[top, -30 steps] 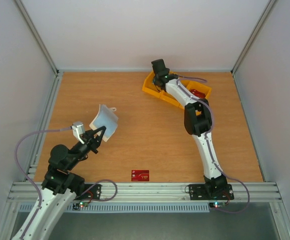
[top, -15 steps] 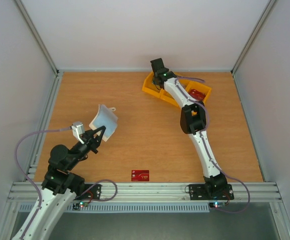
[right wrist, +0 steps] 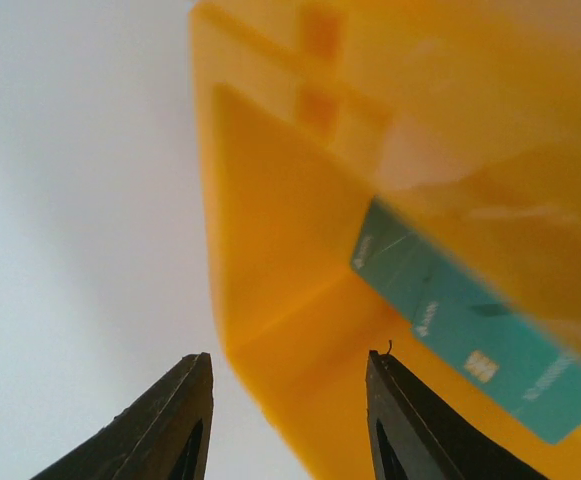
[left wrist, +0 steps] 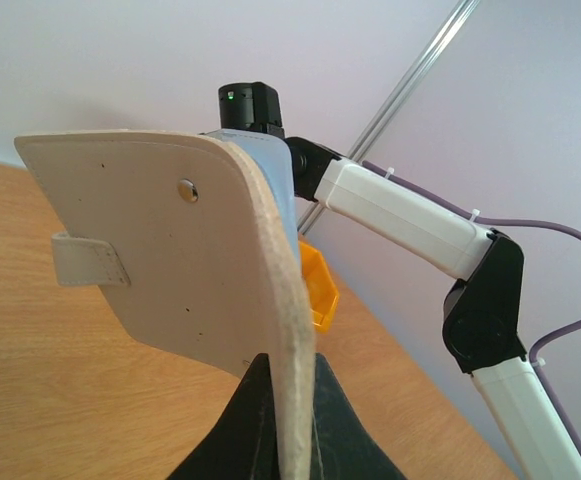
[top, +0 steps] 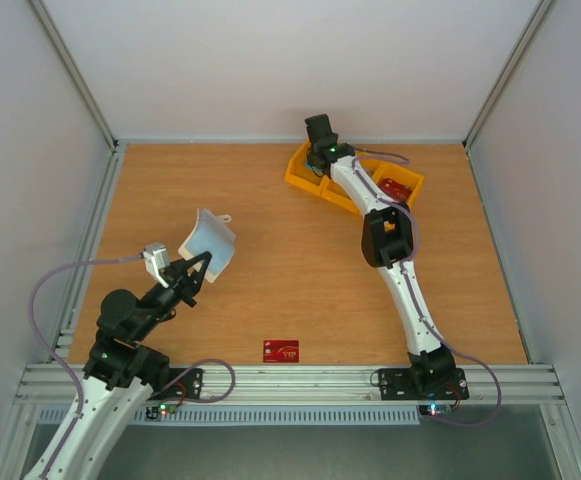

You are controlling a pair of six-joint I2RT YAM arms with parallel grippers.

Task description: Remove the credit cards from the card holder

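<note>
Top view: the left gripper (top: 201,264) is at approx. 9 o'clock from the table (top: 300,290) centre, lifted off the wood; its two black fingers are pressed together on the lower edge of the card holder (left wrist: 190,270), so the holder is pinched and held up in the air, not touching the table. In the left wrist view the holder stands nearly upright, folded; the cream outside faces the camera, w/ a small snap tab (left wrist: 88,260) at its 9 o'clock edge and a metal stud (left wrist: 186,186) near the top; a strip of the pale blue inside shows at the 1 o'clock edge. Whether cards are inside it I cannot tell.

The right gripper (right wrist: 288,362) is at approx. 12 o'clock, over the 9 o'clock end of the yellow bin (top: 296,177); its fingers are spread apart, w/ nothing between them. Right wrist view: a teal card (right wrist: 470,340) w/ pale print lies inside a bin compartment, just beyond the fingertips, apart from them; it leans on the yellow wall or floor, which one is not clear (blurred).

A red card (top: 281,351) w/ white lettering lies flat on the table at 6 o'clock, near the front edge, btw. the two arm bases, well apart from both grippers. At the bin's 3 o'clock end compartment there is a red flat thing (top: 398,189); too small to say more.
</note>
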